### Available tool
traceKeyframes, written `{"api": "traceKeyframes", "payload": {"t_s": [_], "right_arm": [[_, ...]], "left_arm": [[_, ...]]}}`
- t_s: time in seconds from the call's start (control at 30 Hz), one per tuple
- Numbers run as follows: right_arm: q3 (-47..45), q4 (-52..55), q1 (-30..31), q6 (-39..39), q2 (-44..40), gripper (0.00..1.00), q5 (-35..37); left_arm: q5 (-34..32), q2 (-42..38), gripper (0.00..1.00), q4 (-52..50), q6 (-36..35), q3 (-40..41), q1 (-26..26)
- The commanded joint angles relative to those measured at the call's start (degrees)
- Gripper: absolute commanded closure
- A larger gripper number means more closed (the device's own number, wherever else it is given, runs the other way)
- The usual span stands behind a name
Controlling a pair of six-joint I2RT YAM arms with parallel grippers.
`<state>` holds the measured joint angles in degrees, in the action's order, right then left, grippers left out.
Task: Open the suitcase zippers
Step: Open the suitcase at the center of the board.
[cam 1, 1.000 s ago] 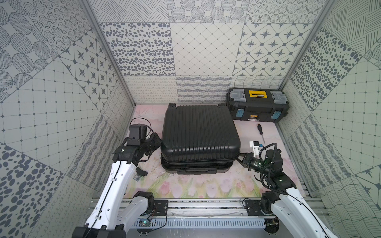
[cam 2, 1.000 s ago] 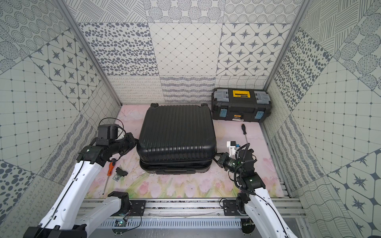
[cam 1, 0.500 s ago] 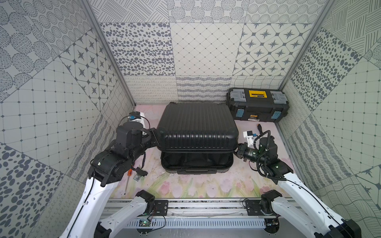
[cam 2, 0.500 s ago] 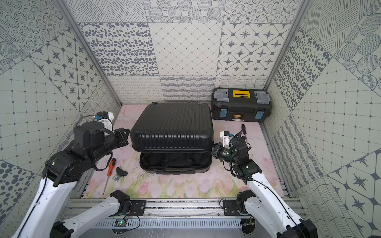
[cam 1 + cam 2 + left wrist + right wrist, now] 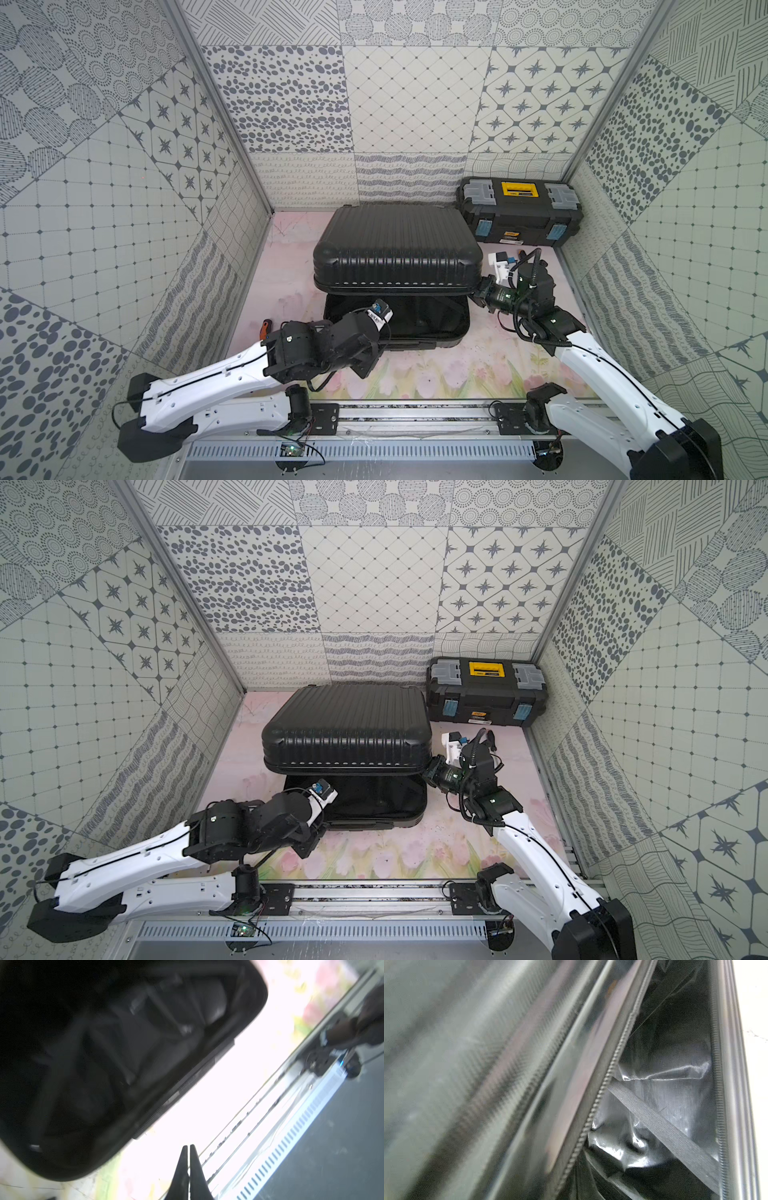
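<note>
The black ribbed suitcase [image 5: 395, 249] [image 5: 349, 729] lies in the middle of the mat with its lid raised off the lower shell [image 5: 440, 332]. The dark lining and crossed straps [image 5: 128, 1047] show inside. The zippers stand parted: bare zip teeth [image 5: 608, 1072] run along the lid's rim, and more track [image 5: 187, 1080] runs along the lower rim. No pull shows. My right gripper [image 5: 478, 293] [image 5: 430, 771] sits against the lid's right edge, its fingers hidden. My left gripper [image 5: 188, 1147] [image 5: 365, 365] is shut and empty, in front of the lower shell's near left corner.
A black toolbox [image 5: 519, 212] with a yellow label stands at the back right. An orange-handled screwdriver [image 5: 264, 327] lies on the mat just behind my left arm. The metal rail [image 5: 415, 415] runs along the front. Patterned walls close in three sides.
The lid has risen from nearly closed to well open. My left arm has come away from the suitcase's left side and swung down to the front. My right gripper has risen with the lid's right edge.
</note>
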<state>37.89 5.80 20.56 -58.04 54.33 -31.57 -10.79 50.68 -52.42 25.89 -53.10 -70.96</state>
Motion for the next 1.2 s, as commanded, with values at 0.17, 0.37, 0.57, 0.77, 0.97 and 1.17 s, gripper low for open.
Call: {"api": "traceKeyframes", "payload": {"t_s": [0.17,0.37,0.57,0.77,0.97,1.17], "right_arm": [[2.56,-5.67,0.34,0.77,2.04,1.0,0.32],[2.54,-6.95,0.32,0.47,3.01,1.0,-0.06],[4.19,-7.27,0.36,0.69,5.09,1.0,-0.16],[9.05,-7.22,0.08,1.57,9.84,1.0,-0.31],[15.1,-6.99,-0.74,1.79,14.46,1.0,-0.06],[24.59,-7.32,-2.04,0.54,21.32,1.0,0.16]], "left_arm": [[-4.1,5.94,1.0,9.97,11.41,12.58,-7.79],[-0.39,6.36,1.0,19.5,7.63,16.99,4.95],[3.25,16.17,1.0,24.11,0.48,11.5,12.49],[3.98,22.34,1.0,29.0,-1.02,8.47,17.62],[8.08,20.85,1.0,28.03,-2.24,4.91,19.48],[10.74,15.43,0.92,15.05,-5.81,-3.75,19.56]]}}
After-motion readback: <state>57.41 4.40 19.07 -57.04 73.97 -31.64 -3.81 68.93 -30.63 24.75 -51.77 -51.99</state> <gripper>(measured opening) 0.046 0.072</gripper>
